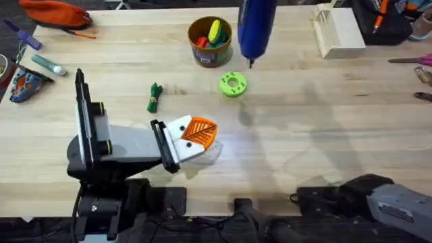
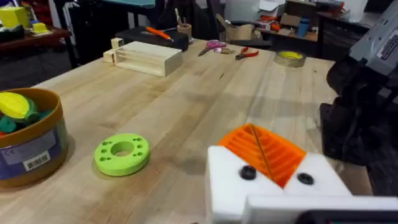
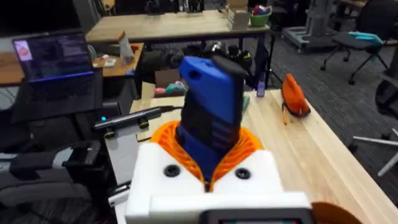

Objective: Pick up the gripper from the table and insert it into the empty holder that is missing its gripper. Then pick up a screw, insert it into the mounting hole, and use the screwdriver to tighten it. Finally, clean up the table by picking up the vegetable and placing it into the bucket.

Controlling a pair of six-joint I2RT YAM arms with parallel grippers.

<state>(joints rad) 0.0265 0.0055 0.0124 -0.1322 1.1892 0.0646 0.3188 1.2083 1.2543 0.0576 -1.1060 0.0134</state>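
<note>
The left gripper [image 1: 200, 133] with its white finger mounts and orange ribbed pads lies low over the pale wooden table [image 1: 324, 128], near the table's middle front; its 2 pads are pressed together edge to edge with nothing between them — a narrow, empty state, seen also from the left wrist [image 2: 268, 155]. The right gripper [image 3: 208, 165] is clamped on the blue pen-shaped electric screwdriver [image 3: 210, 112], whose body rises from between the orange pads; in the overhead view that screwdriver [image 1: 256, 27] hangs large and dark blue above the far part of the table, its thin metal tip pointing down just beyond the flat green ring-shaped disc [image 1: 233, 84].

The small slender green toy vegetable [image 1: 154, 96] lies on the wood left of the disc and well apart from it, beyond the left gripper; the round mustard-yellow bucket [image 1: 210, 40] stands farther back, between vegetable and screwdriver, already holding yellow, green and red toy pieces — the left wrist view shows it [image 2: 31, 140] beside the disc [image 2: 122, 153]. A pale wooden box [image 1: 339, 30] sits at the far right; an orange pouch [image 1: 57, 13] at the far left corner. I cannot tell where the loose orange pad or any screw lies.
</note>
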